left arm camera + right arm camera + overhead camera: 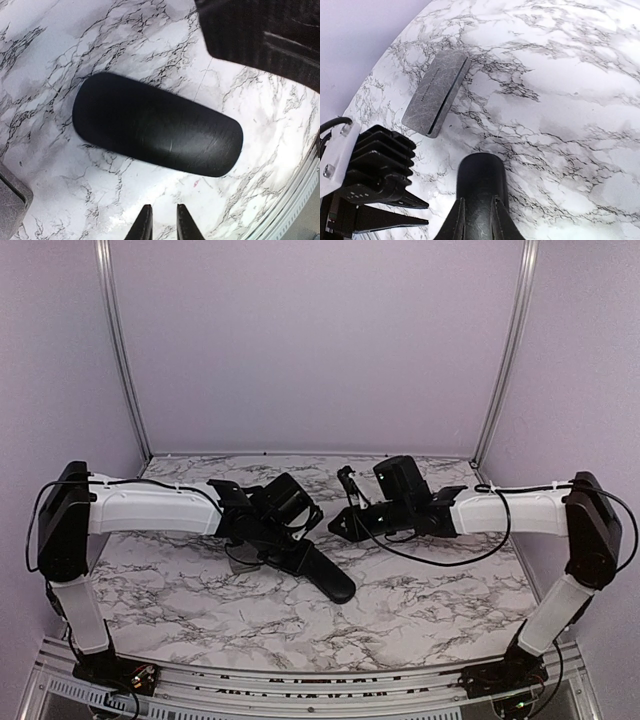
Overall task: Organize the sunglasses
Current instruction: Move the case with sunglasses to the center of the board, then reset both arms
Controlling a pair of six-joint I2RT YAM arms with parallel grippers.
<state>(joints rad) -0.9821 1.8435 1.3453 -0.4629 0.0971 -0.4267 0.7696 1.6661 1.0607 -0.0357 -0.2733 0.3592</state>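
No sunglasses show in any view. A glossy black oval case (157,125) lies shut on the marble table (420,610), seen from above as a dark bar (325,575). My left gripper (163,207) hovers just short of its long side, fingers a narrow gap apart with only marble between them. My right gripper (478,200) hangs over one rounded end of the black case (481,172), jaws slightly apart and narrower than the case, with its lid showing in the gap. Seen from above, the left gripper (300,535) and right gripper (338,527) meet mid-table.
A grey rectangular case (437,92) lies shut on the marble beyond the left gripper's body (380,170); its corner (10,197) shows in the left wrist view. The right arm's dark body (265,35) looms close above the black case. Purple walls enclose the table.
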